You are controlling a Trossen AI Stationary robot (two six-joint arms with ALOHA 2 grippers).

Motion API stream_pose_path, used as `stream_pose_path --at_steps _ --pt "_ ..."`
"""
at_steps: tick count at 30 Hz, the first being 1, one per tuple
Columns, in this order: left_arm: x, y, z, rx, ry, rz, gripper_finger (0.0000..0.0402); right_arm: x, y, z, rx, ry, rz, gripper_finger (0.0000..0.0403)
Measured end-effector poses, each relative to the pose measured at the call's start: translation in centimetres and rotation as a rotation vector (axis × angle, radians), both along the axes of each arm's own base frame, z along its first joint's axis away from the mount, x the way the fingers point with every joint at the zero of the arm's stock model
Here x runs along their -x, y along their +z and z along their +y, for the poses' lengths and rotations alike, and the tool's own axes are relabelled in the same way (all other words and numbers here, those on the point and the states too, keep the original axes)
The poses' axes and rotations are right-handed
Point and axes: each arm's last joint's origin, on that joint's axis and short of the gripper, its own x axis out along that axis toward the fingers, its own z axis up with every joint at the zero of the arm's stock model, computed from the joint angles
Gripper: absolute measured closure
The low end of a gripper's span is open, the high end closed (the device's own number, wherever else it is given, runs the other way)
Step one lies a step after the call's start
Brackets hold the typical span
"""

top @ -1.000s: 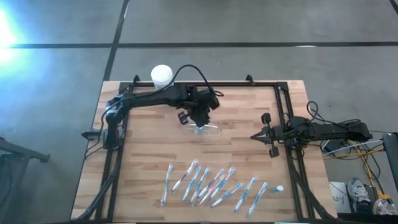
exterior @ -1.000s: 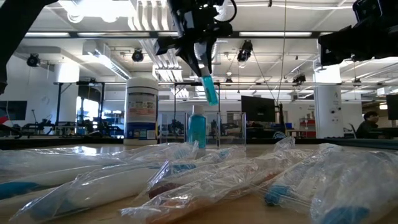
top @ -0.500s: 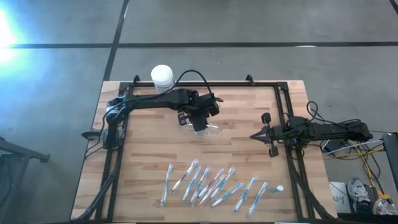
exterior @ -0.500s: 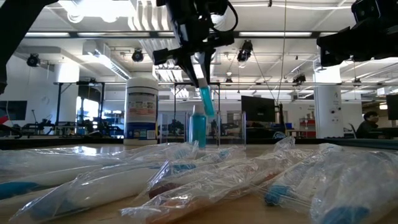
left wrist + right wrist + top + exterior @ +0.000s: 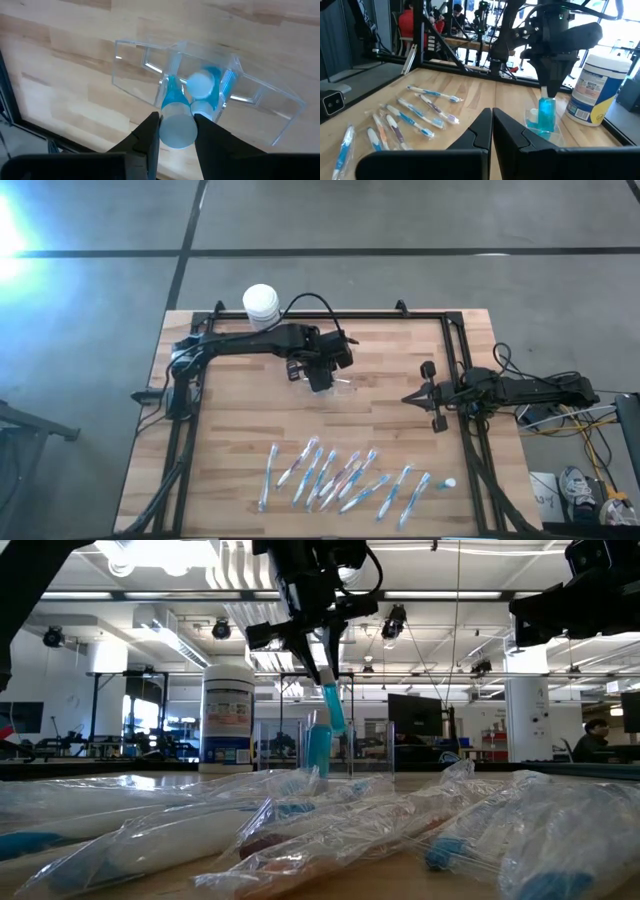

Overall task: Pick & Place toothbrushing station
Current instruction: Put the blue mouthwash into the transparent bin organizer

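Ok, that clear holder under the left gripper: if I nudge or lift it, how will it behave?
The clear holder looks thin-walled and hollow, so it is probably light and may slide on the smooth wood table. A blue tube stands upright in it, so it may be top-heavy and tip if pushed fast. The left gripper holds another blue tube above it; inserting off-centre could shift it.

No text, brand, number or sign can be read on the table. The white tub (image 5: 591, 88) at the back of the table (image 5: 230, 430) has a blue and yellow label with lines of print, but the lettering is too small to make out.
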Motion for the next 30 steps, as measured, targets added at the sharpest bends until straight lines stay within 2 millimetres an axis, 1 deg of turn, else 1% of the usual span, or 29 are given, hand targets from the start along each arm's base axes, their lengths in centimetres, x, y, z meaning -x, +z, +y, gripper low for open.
stream_pose_path --at_steps 4,14,25,30 --pt "-0.1 -0.4 0.1 0.007 -0.007 0.006 0.0298 0.0 0.0 0.0 0.000 0.000 0.000 0.0394" --pt "-0.1 -2.9 0.3 -0.015 -0.062 0.036 0.0298 0.0 0.0 0.0 0.000 0.000 -0.001 0.0394" --pt "-0.3 -3.1 0.4 -0.014 -0.059 0.011 0.0298 0.0 0.0 0.0 0.007 0.001 -0.004 0.0394" --pt "-0.5 -3.1 0.7 0.016 -0.036 -0.023 0.0296 0.0 0.0 0.0 0.007 0.001 -0.004 0.0394"
